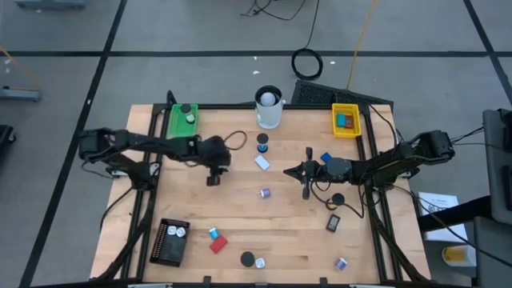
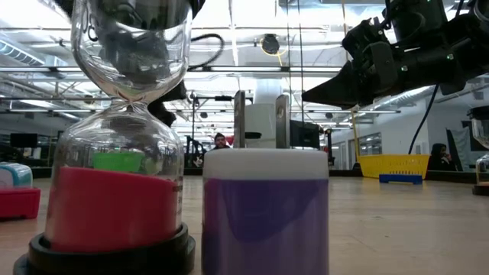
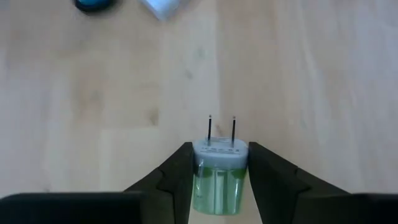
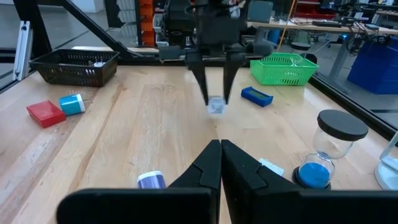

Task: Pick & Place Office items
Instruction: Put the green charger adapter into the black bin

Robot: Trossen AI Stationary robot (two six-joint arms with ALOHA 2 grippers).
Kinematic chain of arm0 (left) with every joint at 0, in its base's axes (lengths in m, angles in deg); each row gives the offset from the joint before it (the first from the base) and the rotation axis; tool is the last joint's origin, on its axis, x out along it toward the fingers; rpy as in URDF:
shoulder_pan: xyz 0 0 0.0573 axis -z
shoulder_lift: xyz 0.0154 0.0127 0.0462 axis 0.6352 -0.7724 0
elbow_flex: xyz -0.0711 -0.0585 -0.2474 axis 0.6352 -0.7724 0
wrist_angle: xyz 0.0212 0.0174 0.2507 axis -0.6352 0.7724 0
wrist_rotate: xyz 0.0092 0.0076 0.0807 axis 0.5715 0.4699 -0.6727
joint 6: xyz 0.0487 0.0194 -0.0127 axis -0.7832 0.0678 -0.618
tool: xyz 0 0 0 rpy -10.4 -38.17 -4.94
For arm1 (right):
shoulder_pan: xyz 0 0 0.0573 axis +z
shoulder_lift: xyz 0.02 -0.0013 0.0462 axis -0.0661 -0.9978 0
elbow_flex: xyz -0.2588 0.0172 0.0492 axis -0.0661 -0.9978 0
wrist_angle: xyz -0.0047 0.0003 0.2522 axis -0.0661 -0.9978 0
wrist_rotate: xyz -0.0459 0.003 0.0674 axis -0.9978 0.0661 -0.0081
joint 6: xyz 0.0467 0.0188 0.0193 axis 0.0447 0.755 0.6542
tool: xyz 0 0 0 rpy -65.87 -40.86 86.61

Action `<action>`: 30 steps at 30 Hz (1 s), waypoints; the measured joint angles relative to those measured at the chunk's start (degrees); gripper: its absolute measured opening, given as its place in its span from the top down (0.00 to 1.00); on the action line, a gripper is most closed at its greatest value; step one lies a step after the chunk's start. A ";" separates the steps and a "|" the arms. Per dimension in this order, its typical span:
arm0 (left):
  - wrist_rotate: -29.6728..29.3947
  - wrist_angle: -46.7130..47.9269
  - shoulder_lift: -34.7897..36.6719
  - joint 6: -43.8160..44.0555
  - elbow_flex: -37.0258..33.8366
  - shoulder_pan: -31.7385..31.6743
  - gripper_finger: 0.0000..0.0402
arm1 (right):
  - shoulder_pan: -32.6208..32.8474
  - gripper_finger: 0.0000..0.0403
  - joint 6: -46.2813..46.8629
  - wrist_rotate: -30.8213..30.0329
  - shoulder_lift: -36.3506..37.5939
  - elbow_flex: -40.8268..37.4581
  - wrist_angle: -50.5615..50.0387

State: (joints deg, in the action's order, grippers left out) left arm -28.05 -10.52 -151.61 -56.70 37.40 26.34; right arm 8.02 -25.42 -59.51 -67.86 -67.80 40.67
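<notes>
Presently a small plug adapter [image 3: 219,177], translucent green with a white face and two prongs, is held between the fingers of the left hand [image 3: 219,186], clear of the bench [image 1: 240,200] left of centre. The grip is narrow, both fingers pressing the adapter's sides. For a clean placement, the piece should be kept level and carried over a tray, probably the green tray [image 1: 182,120] at the far left, and lowered before release. The right hand [image 1: 290,170] is shut and empty near the bench's middle.

Lab: ceiling strip lights [image 2: 69,72], workbenches [image 4: 311,25], taped floor [image 1: 104,68].
</notes>
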 joint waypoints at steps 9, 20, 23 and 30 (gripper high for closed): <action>0.31 -49.03 3.33 9.39 -22.63 1.63 0.66 | 0.00 1.00 -0.01 -0.01 -0.01 -0.04 1.04; -2.39 -73.81 -5.68 11.81 -27.55 2.74 0.66 | 0.00 1.00 -0.01 -0.02 0.01 -0.04 1.10; -2.37 -76.89 -10.59 11.16 -24.84 2.98 0.66 | 0.00 1.00 -0.01 -0.01 -0.01 -0.04 1.08; -1.87 -80.72 -20.99 11.00 -20.48 2.96 0.66 | 0.00 1.00 -0.01 0.01 -0.01 -0.01 0.58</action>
State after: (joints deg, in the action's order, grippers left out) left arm -29.91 -91.24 -172.59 -45.69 16.92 29.30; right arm 8.02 -25.43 -59.51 -67.88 -67.81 41.25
